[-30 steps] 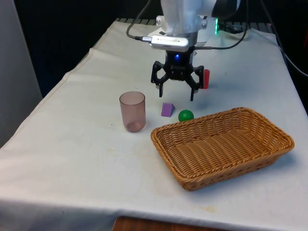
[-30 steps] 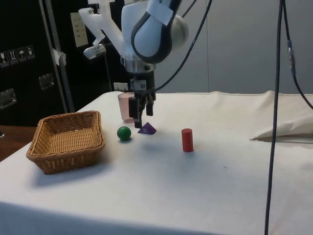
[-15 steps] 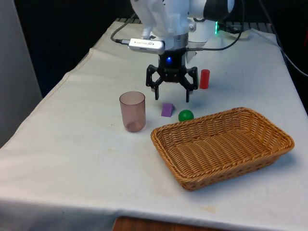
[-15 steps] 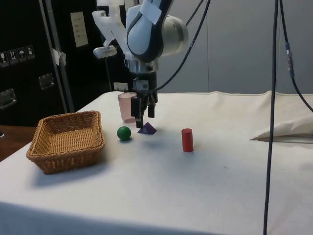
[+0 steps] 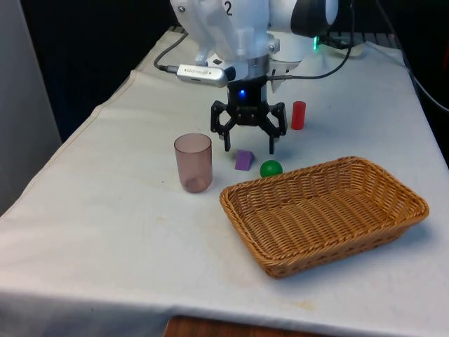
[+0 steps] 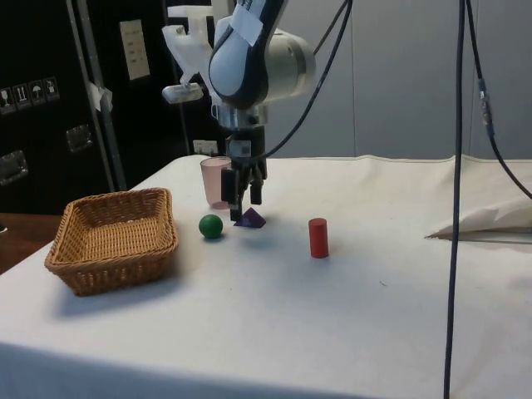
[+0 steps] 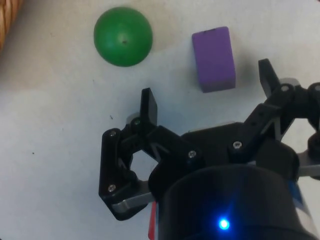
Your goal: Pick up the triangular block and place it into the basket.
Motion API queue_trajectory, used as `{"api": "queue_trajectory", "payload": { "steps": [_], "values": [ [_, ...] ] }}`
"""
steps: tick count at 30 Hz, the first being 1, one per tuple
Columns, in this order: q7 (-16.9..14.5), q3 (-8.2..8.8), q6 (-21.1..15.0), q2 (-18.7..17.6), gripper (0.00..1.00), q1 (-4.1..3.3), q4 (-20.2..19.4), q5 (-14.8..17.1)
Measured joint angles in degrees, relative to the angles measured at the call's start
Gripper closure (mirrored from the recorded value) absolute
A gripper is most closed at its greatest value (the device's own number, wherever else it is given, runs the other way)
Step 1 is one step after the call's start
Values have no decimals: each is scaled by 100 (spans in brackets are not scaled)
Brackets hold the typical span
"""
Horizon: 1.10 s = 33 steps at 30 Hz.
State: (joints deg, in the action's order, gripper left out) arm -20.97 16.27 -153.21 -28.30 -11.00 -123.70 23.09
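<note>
The purple triangular block [image 5: 243,160] [image 6: 249,219] [image 7: 214,59] lies on the white cloth beside a green ball [image 5: 271,168] [image 6: 211,225] [image 7: 123,36]. My gripper [image 5: 249,149] [image 6: 242,209] [image 7: 207,93] hangs open just above and slightly behind the block, fingers spread wide with nothing between them. The wicker basket [image 5: 393,186] [image 6: 79,231] sits at the front view's right, near the table's front edge, with nothing in it.
A translucent pink cup [image 5: 193,162] [image 6: 214,180] stands upright to the front view's left of the block. A red cylinder [image 5: 299,115] [image 6: 318,237] stands upright behind the gripper.
The gripper has moved toward the front view's left and a little lower, from above the ball's far side to over the purple block. Its fingers stayed open. The objects have not moved.
</note>
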Motion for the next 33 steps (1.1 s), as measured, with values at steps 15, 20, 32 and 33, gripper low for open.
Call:
{"api": "queue_trajectory", "payload": {
  "steps": [15, 20, 32, 33],
  "values": [
    [-115, 34, -11, -17, 0, -6, 0, -6],
    [-120, 46, -92, -69, 0, -17, 0, -69],
    [-120, 69, -201, -115, 1, -46, 0, -92],
    [-120, 69, -201, -115, 1, -52, 0, -92]
  ]
}}
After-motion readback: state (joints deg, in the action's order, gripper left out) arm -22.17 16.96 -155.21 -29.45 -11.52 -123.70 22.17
